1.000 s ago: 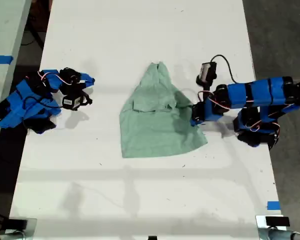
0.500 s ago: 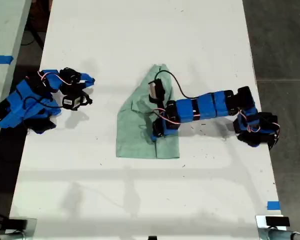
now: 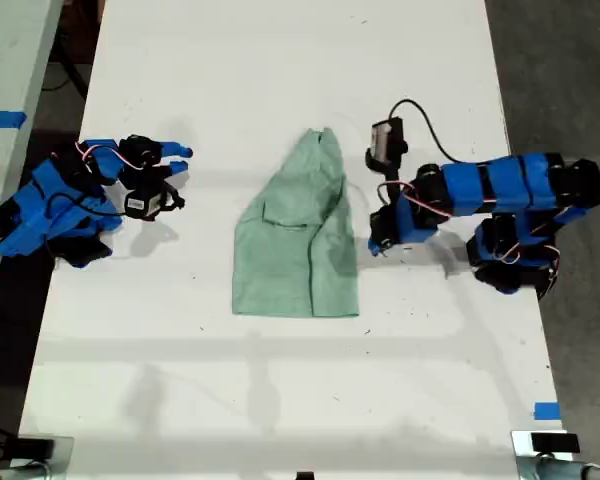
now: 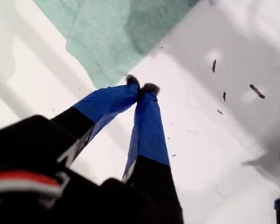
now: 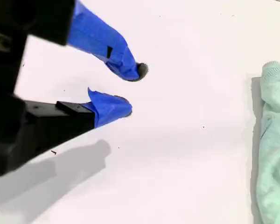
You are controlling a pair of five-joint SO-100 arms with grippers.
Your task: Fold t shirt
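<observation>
Mint shirt lies flat mid-table, partly folded; it looks light, limp, prob. best pinched at a hem corner. My first gripper is pressed together, empty, just beside shirt's edge; my second gripper is spread, well apart from shirt.

T shirt: first wrist view's frame cuts it, only one corner showing. Second wrist view catches just a strip of its edge; the rest runs out of frame. Surface: cropped by the exterior view's top and bottom edges. Dark specks on the surface in the first wrist view: too small to tell what they are.
</observation>
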